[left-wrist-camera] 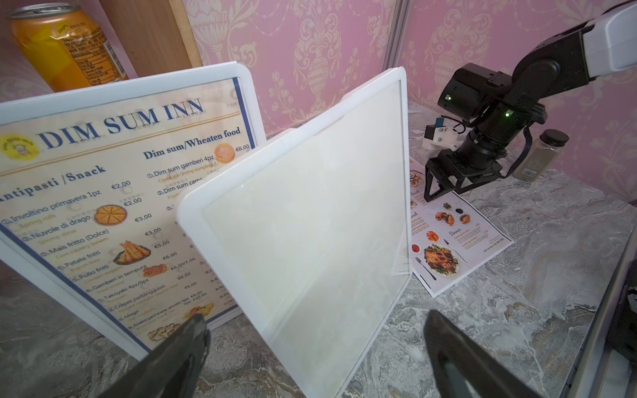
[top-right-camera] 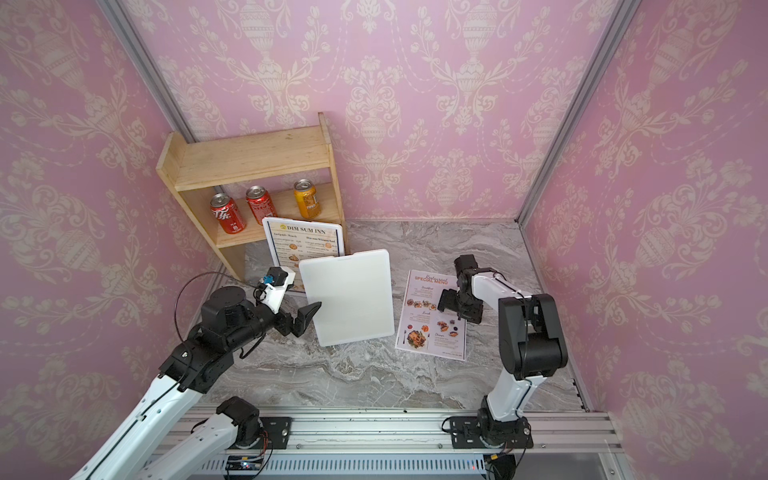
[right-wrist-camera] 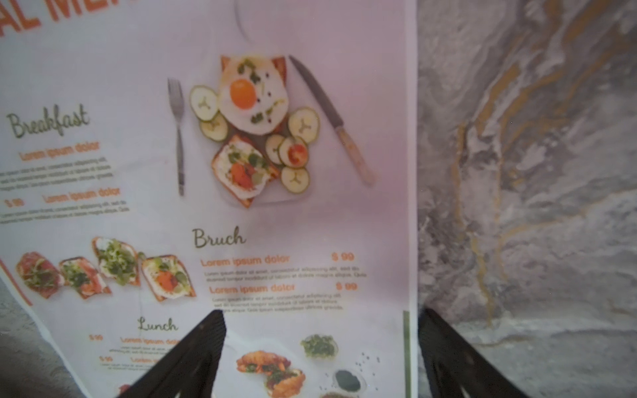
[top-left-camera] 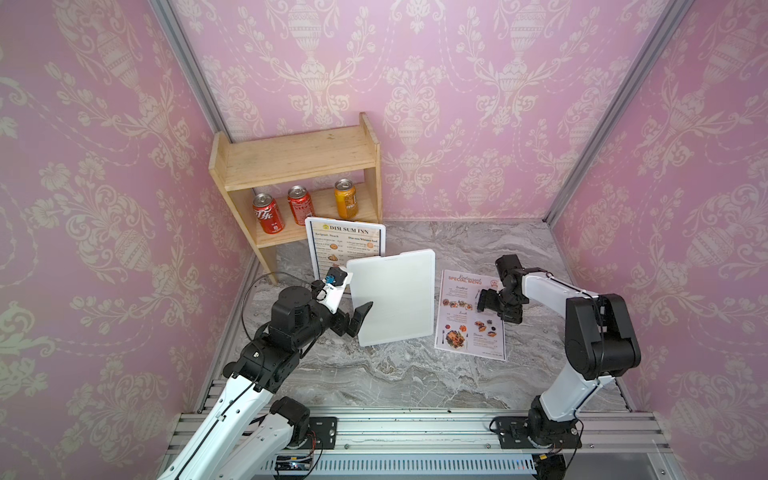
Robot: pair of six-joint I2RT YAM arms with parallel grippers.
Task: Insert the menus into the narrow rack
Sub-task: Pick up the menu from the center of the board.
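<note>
Here, right gripper (top-left-camera: 484,301) over special menu (top-left-camera: 469,336), perhaps touching

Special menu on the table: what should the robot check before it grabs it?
1. The special menu lies flat on the table: ok.
2. The right gripper is open, jaws straddling the menu's side edge: ok.
3. Menu gripped: not ok.
4. The empty white frame stands ready: ok.
5. The left gripper steadies the frame: not ok, jaws open.
6. Fingertips low enough to catch the paper: cannot tell.
</note>
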